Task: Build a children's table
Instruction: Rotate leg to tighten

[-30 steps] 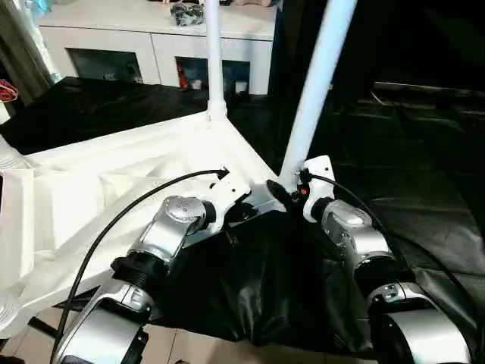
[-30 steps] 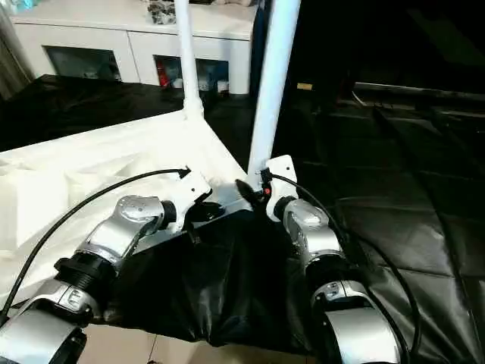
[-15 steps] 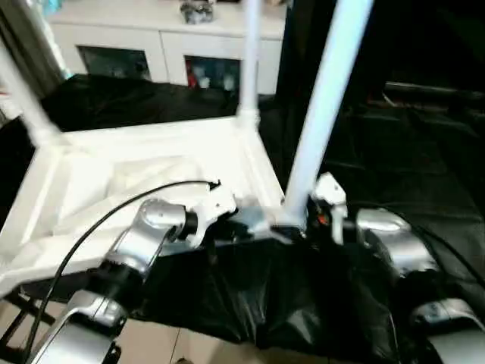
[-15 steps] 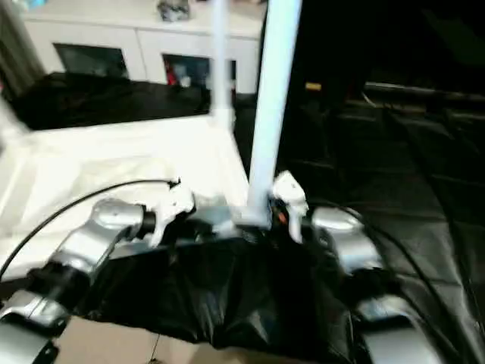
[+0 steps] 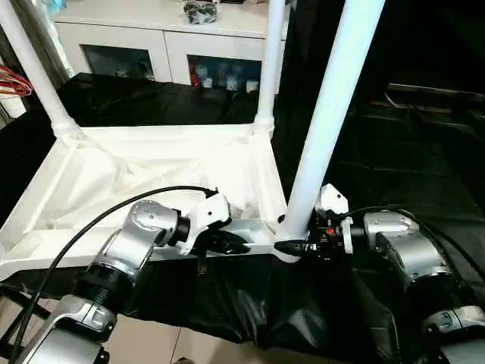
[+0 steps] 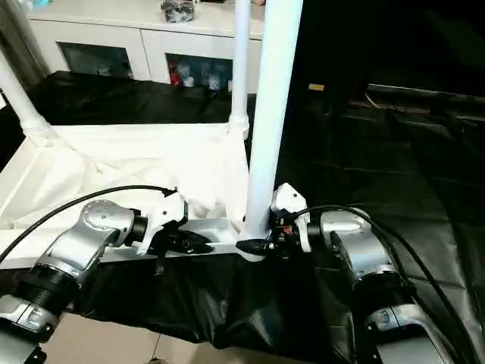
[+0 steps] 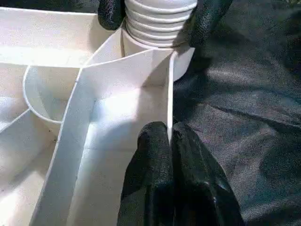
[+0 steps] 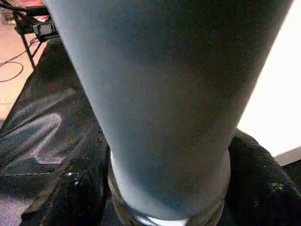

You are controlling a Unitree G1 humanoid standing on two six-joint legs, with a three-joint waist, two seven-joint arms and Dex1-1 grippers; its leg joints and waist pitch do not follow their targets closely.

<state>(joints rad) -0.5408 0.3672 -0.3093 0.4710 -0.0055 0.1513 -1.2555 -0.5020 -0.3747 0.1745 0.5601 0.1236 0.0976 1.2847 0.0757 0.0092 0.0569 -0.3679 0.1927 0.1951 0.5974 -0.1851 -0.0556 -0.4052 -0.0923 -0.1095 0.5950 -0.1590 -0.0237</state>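
The white tabletop (image 5: 151, 167) lies upside down on a black sheet, ribbed side up. Three white legs stand in its corner sockets: far left (image 5: 30, 68), far right (image 5: 270, 61) and near right (image 5: 333, 114). My left gripper (image 5: 231, 244) is shut on the tabletop's thin near rim; the left wrist view shows its fingers (image 7: 150, 179) pinching that wall. My right gripper (image 5: 292, 246) is shut on the near right leg just above its socket, with a black finger (image 8: 70, 197) on each side of the tube. The left wrist view also shows that leg's ribbed base (image 7: 160, 19).
A white cabinet with glass doors (image 5: 151, 38) stands at the back. The black sheet (image 5: 394, 152) covers the surface to the right and hangs over the near edge. Red cables (image 5: 15, 80) hang at the far left. Tiled floor (image 5: 151, 341) lies below.
The head view has shifted. The tabletop has swung round, so its near rim now runs straight across and the far left leg has come into view. My left gripper keeps its hold, and the right has just closed on the near right leg.
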